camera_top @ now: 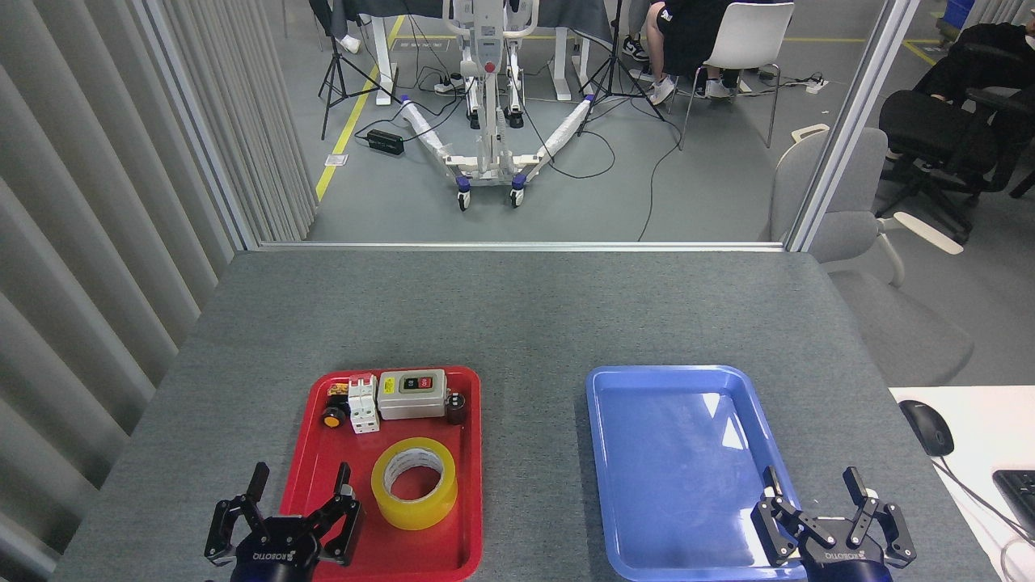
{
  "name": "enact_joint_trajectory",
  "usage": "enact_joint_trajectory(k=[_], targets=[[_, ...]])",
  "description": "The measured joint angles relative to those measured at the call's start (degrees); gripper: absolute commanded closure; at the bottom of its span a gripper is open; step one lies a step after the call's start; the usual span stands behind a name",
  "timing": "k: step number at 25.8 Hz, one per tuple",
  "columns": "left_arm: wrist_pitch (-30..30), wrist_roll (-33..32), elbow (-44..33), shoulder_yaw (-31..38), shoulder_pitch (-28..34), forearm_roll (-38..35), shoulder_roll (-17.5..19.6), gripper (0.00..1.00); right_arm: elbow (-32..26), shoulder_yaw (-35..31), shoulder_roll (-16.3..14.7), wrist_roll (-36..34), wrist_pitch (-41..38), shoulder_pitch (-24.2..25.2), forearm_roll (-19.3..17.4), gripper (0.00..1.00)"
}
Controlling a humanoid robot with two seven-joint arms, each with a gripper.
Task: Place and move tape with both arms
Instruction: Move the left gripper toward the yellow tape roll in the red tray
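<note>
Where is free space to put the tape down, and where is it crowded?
The blue tray is bare. The gray table is bare behind both trays and in the strip between them. The red tray is crowded: switch parts at the back, the tape in front.

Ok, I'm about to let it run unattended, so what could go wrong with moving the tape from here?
The tape lies flat in the red tray close to the white breaker and grey switch box, so the open left gripper may knock those aside while reaching. A finger could also catch the tray's rim and drag the tray. If handed over to the right gripper, the smooth roll might slip before reaching the blue tray.
</note>
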Motion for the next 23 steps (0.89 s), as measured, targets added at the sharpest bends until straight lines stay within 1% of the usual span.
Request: enact_joint_trajectory(k=[2, 6, 23], targets=[[0.00, 0.00, 0.01, 0.03, 0.06, 0.16, 0.00, 0.00, 0.05, 0.12, -0.10, -1.46, -0.17, 0.28, 1.07, 0.01], [0.13, 0.00, 0.11, 0.04, 0.09, 0.40, 0.13, 0.00, 0.27, 0.73, -0.31, -2.66, -0.56, 0.54, 2.07, 0.01], [0.46, 0.03, 0.47, -0.15, -0.20, 1.01, -0.50, 0.00, 0.35, 1.54, -0.10, -2.98, -1.24, 0.55, 2.28, 0.01]])
